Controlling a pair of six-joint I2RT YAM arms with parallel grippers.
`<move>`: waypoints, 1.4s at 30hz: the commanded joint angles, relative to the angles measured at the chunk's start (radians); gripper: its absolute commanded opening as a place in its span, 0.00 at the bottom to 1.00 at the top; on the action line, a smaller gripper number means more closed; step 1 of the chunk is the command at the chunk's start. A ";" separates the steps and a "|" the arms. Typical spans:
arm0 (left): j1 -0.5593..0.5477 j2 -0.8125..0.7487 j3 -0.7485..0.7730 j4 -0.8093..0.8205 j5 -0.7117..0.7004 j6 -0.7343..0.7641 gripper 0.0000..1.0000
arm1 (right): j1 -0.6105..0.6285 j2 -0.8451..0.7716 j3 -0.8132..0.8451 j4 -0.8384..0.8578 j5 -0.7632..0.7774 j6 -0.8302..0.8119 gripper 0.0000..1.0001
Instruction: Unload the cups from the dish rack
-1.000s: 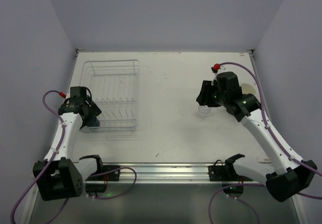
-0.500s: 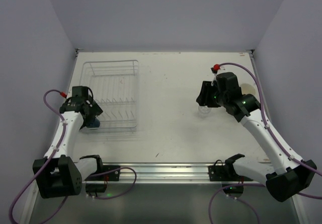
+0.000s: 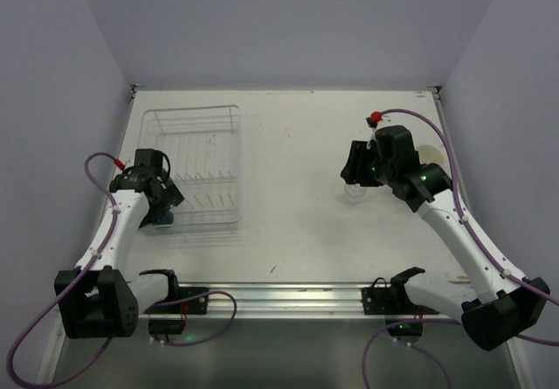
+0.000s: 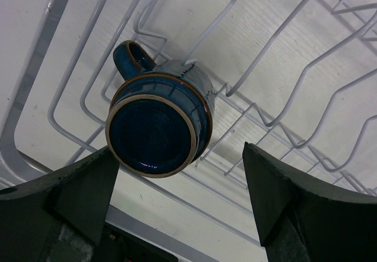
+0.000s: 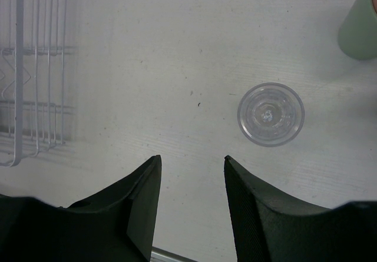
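Observation:
The white wire dish rack (image 3: 196, 109) lies at the far left. A dark blue handled mug (image 3: 163, 218) sits bottom-up in its near left corner; in the left wrist view the mug (image 4: 156, 123) rests on the rack wires (image 4: 36, 56). My left gripper (image 3: 162, 202) is open just above the mug, one finger on each side (image 4: 181, 159), not touching it. My right gripper (image 3: 356, 174) is open and empty over the table (image 5: 191, 159). A clear glass (image 5: 271, 113) stands on the table just beyond it (image 3: 355, 192). A mint-green cup (image 5: 359, 32) stands further right.
The mint-green cup shows in the top view (image 3: 430, 155), partly hidden behind the right arm. The rack's right edge (image 5: 19, 68) shows at the left of the right wrist view. The table's metal front rail (image 3: 279, 295) runs along the near edge.
My left gripper has shifted slightly to the right and further over the rack corner, above the mug. The right arm, the glass and the mug have not moved.

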 commanded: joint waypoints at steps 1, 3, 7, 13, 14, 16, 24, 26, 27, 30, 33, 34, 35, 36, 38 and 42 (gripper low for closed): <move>-0.024 0.021 0.000 -0.096 0.008 -0.042 0.88 | 0.003 -0.023 0.005 0.027 -0.004 -0.020 0.50; -0.033 0.032 0.013 -0.107 -0.011 -0.053 0.89 | 0.003 -0.026 0.005 0.027 -0.004 -0.022 0.50; -0.033 0.070 0.004 -0.085 0.024 -0.057 0.90 | 0.003 -0.035 0.004 0.027 -0.004 -0.022 0.50; -0.033 0.132 -0.029 -0.012 0.077 -0.065 0.87 | 0.003 -0.042 0.001 0.027 -0.027 -0.025 0.50; -0.033 0.135 -0.029 -0.001 0.074 -0.065 0.86 | 0.003 -0.042 -0.001 0.028 -0.027 -0.023 0.50; -0.032 0.139 -0.024 0.002 0.066 -0.064 0.85 | 0.003 -0.042 0.001 0.027 -0.027 -0.023 0.50; -0.033 0.110 -0.012 0.004 0.040 -0.051 0.72 | 0.003 -0.039 -0.004 0.028 -0.022 -0.025 0.50; -0.033 0.101 -0.004 -0.005 0.041 -0.042 0.68 | 0.003 -0.039 -0.002 0.030 -0.019 -0.025 0.50; -0.033 0.099 -0.001 -0.010 0.043 -0.041 0.67 | 0.003 -0.039 -0.001 0.028 -0.017 -0.025 0.50; -0.033 0.080 -0.001 -0.007 0.057 -0.031 0.50 | 0.003 -0.034 0.004 0.028 -0.014 -0.025 0.50; -0.033 0.061 0.002 -0.005 0.075 -0.027 0.06 | 0.003 -0.026 0.002 0.024 -0.014 -0.025 0.50; -0.033 0.058 0.002 -0.007 0.083 -0.027 0.00 | 0.003 -0.023 0.004 0.022 -0.013 -0.025 0.50; -0.033 0.053 0.005 -0.013 0.101 -0.024 0.00 | 0.003 -0.022 0.004 0.024 -0.014 -0.025 0.50; -0.033 0.052 0.010 -0.016 0.109 -0.025 0.00 | 0.003 -0.020 0.004 0.024 -0.013 -0.025 0.50; -0.033 0.038 0.019 -0.030 0.135 -0.021 0.00 | 0.003 -0.014 0.007 0.022 -0.010 -0.025 0.50; -0.033 0.001 0.075 -0.083 0.165 -0.013 0.00 | 0.003 -0.002 0.019 0.014 -0.011 -0.025 0.50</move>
